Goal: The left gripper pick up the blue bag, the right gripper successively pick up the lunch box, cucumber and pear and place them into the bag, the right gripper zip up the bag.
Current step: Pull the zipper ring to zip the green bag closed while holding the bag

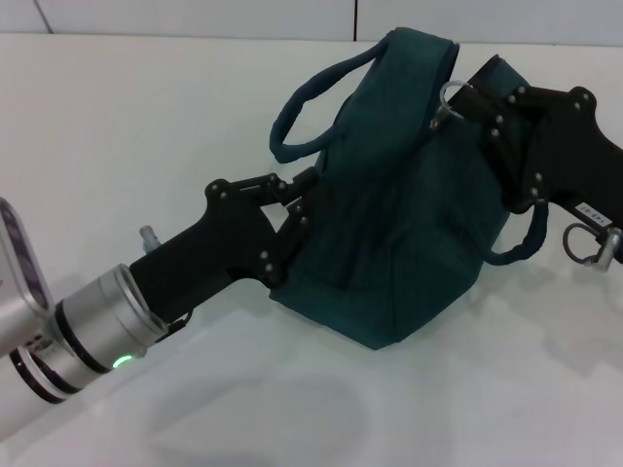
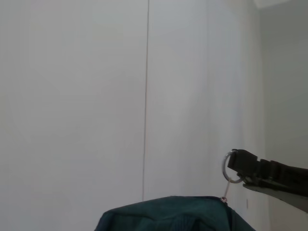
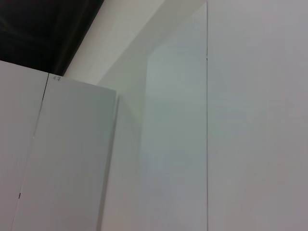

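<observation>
Teal-blue fabric dominates the scene: the blue bag (image 1: 399, 195) stands on the white table (image 1: 146, 126), bulging and upright, with its two loop handles (image 1: 311, 97) falling to either side. Against the bag's near-left flank the left gripper (image 1: 297, 209) presses in, its fingers closed together on a fold of the cloth at the bag's side, so the hold that steadies the bag appears to be in place. At the bag's far-right top corner the right gripper (image 1: 465, 100) reaches in, and its fingertips sit closed on the metal ring pull (image 1: 450, 100) of the zipper; the left wrist view shows the same ring (image 2: 230, 171) pinched at the tip of that black gripper just above the bag's upper edge. No lunch box, cucumber or pear can be seen anywhere around the bag on the table, which suggests they are already inside, though the bag's interior is hidden and this remains a judgement. The top of the bag looks drawn together along most of its ridge, and the ring sits at the end of the bag nearest the right arm, so the zipping step seems to be at or near its finish. What likely remains is only confirming the closure and letting go. The right wrist view shows only wall panels.
</observation>
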